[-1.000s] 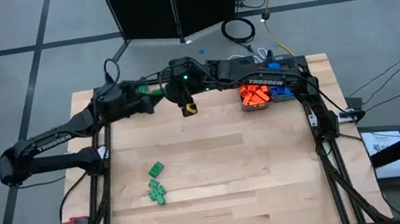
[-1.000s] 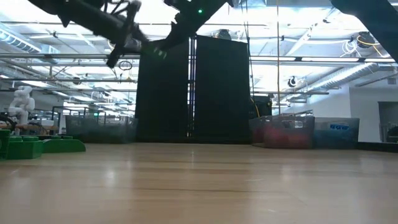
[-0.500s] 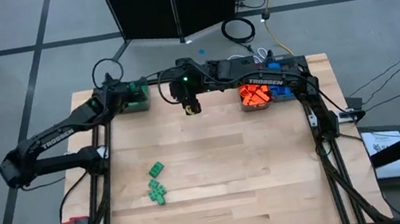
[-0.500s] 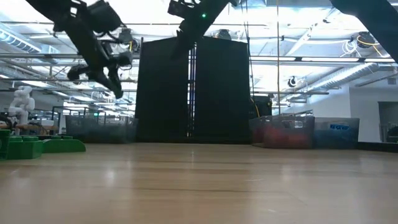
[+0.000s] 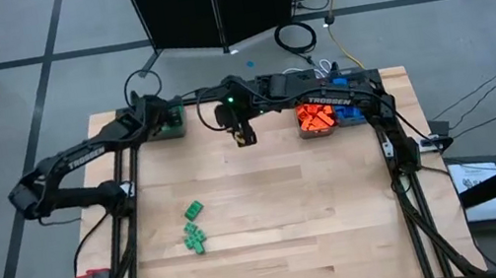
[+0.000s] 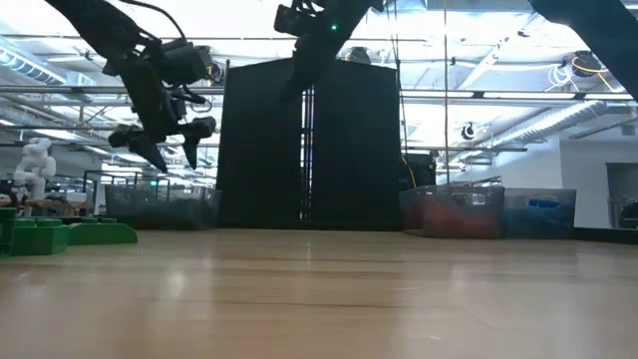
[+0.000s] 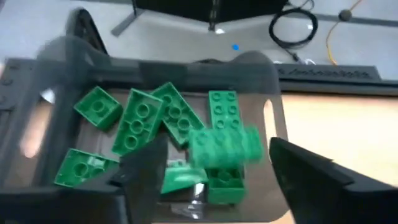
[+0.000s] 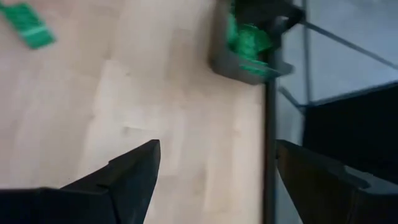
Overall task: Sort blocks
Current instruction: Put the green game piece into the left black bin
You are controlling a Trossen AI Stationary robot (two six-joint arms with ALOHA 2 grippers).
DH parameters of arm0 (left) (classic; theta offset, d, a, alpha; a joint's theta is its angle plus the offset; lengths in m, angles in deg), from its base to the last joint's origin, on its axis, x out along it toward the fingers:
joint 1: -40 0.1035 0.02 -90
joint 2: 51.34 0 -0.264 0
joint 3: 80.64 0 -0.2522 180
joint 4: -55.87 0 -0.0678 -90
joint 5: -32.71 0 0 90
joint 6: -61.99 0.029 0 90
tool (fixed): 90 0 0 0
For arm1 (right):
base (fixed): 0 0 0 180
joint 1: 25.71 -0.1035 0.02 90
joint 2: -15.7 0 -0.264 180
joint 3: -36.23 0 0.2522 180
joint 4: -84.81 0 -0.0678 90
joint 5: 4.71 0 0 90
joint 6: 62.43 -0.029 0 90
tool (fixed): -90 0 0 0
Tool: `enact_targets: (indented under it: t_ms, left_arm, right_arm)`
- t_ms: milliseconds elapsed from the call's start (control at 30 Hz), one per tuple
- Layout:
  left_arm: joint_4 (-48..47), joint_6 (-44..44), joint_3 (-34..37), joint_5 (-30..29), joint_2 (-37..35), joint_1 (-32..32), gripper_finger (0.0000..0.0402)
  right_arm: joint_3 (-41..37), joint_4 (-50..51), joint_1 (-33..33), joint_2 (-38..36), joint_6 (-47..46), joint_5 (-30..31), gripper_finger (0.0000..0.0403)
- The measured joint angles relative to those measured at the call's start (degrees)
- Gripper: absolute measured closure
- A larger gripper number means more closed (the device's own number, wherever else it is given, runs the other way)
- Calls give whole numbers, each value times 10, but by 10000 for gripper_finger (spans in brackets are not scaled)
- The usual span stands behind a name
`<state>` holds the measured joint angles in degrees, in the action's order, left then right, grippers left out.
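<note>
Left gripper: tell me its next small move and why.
Probably lift the left gripper clear and swing it back toward the loose green blocks on the table. Its fingers stand apart over the green bin, and a blurred green block is in the air between them, just let go over the bin.

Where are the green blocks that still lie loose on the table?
In the high view, the loose green blocks lie in a small cluster on the table's left half, toward its near edge, well away from the bin of green blocks at the far-left corner.
</note>
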<state>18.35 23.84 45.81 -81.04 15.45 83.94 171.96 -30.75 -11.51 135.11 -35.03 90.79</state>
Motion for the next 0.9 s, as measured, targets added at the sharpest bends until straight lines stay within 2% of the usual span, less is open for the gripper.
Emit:
enact_targets:
  t_ms: [67, 167, 233, 333, 567, 767, 900]
  left_arm:
    - [0, 1, 0, 34, 3, 3, 101]
    - [2, 52, 0, 128, -2, -1, 91]
    - [-21, 69, 0, 187, -10, -19, 91]
    - [-75, 82, 0, 223, -22, -71, 94]
    - [-166, 114, 0, 216, -31, -243, 96]
    - [-231, 51, 0, 194, -32, -369, 96]
    - [-270, -8, 0, 158, -32, -456, 96]
  right_arm:
    - [0, 7, 0, 0, 0, -32, 94]
    - [0, 21, -4, 0, -6, -88, 94]
    - [0, 31, -9, 0, -12, -120, 94]
    - [-1, 57, -18, -7, -11, -150, 94]
    - [0, 87, -30, -40, 9, -161, 94]
    - [0, 98, -31, -56, -7, -162, 94]
    - [0, 114, -31, -58, -12, -162, 94]
